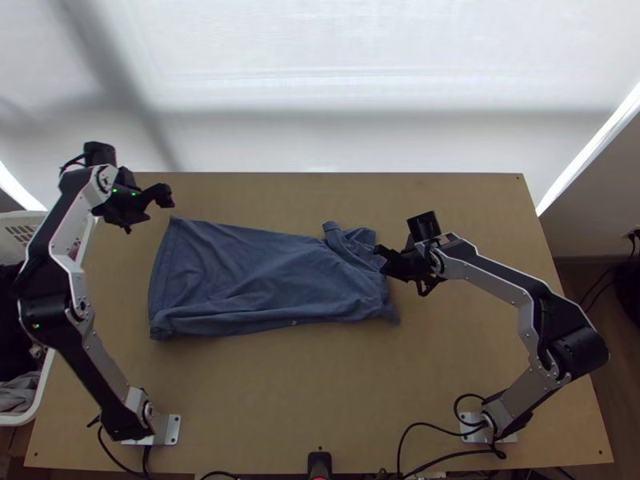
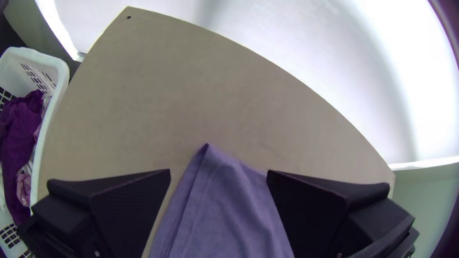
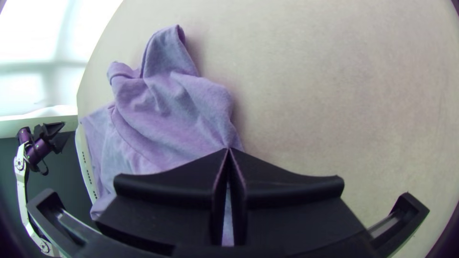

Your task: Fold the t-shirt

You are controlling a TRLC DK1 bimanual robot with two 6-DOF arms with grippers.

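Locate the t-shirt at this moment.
In the top view, the t-shirt lies on the table, mostly left of centre, one corner near the left gripper, its bunched end at the right gripper.

White sheeting (image 1: pixel 344 56) glows behind the wooden table (image 1: pixel 280 400)

On the light wooden counter (image 1: pixel 312 384), a blue t-shirt (image 1: pixel 240 272) lies from the middle toward ten o'clock, bunched at its three-o'clock end; cables (image 1: pixel 462 454) lie toward five.
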